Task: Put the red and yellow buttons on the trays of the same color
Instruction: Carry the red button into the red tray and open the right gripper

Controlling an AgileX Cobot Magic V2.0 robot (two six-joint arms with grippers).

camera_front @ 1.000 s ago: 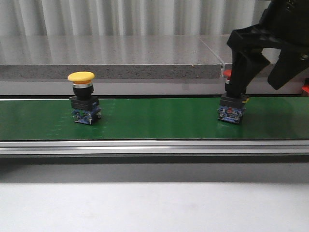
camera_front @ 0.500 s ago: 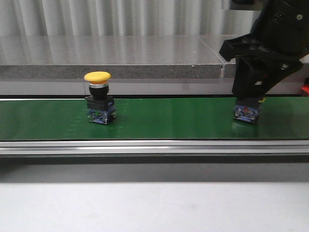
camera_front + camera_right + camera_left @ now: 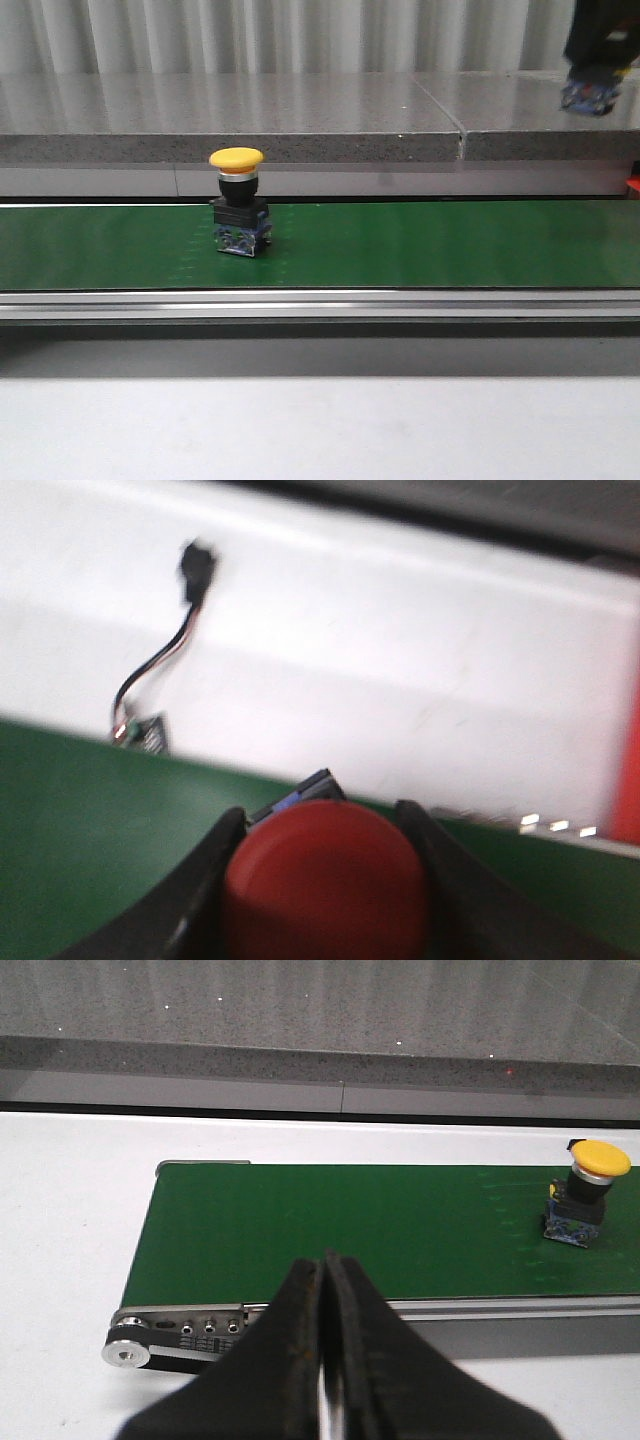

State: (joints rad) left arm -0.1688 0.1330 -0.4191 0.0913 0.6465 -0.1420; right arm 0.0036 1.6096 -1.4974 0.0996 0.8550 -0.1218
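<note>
Right hand clamps the red button, lifted clear above the green belt; left hand is pressed together. Yellow button stands on the belt, unsorted; no tray reached.

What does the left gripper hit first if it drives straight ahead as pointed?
Probably the green belt, left gripper jaws shut. The yellow button sits well off to one side, though depth is unclear.
</note>
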